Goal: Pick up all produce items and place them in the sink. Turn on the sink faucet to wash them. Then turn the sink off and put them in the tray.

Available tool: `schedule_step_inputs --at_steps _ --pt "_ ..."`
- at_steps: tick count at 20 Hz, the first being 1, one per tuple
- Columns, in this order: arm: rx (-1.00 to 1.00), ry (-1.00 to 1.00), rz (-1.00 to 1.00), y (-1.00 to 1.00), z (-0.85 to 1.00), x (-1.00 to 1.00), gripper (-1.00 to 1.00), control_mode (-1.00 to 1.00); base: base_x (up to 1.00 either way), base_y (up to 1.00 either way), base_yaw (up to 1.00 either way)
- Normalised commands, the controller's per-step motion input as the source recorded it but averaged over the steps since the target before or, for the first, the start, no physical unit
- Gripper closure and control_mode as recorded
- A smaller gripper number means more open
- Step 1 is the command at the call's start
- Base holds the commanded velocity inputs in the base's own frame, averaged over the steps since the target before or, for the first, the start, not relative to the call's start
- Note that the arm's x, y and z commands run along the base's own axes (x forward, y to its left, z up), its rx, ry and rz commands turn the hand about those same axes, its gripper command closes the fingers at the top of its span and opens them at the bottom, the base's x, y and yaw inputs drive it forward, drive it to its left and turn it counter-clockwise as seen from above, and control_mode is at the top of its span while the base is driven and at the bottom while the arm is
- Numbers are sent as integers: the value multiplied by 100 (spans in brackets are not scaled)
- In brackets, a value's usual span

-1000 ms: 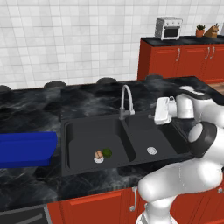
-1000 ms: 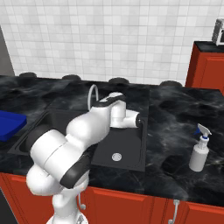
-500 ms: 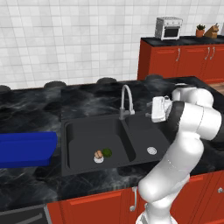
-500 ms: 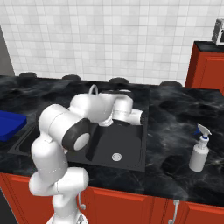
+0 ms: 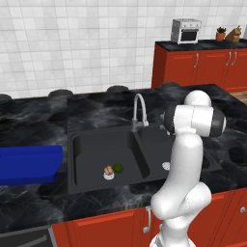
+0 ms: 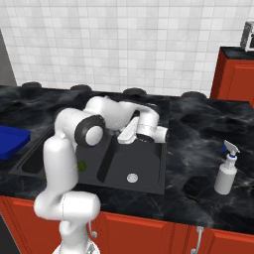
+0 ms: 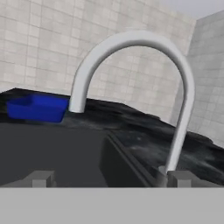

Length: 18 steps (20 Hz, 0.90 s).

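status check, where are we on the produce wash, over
Gripper open, empty, facing silver gooseneck faucet. Tan lumpy piece and dark green ball in black sink's left basin. Nothing in the way.

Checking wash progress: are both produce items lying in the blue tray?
No, the tan piece and green ball lie in the sink's left basin.

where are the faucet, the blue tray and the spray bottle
faucet [image 7: 131, 39], hand view, top of the arched spout
blue tray [image 5: 29, 165], left base view, its near side wall
spray bottle [image 6: 225, 176], right base view, middle of the white body
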Motion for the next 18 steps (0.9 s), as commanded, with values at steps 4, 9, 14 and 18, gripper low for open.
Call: schedule_step_inputs --at_steps 4,9,14,18 --pt "1 0 0 0 -10 39 -100 -100 0 0 0" --pt "0 0 0 1 -18 32 -100 -100 0 0 0" --pt "-3 -1 -5 6 -23 19 -100 -100 0 0 0" --pt "-7 -1 -10 15 -17 16 -100 -100 0 0 0"
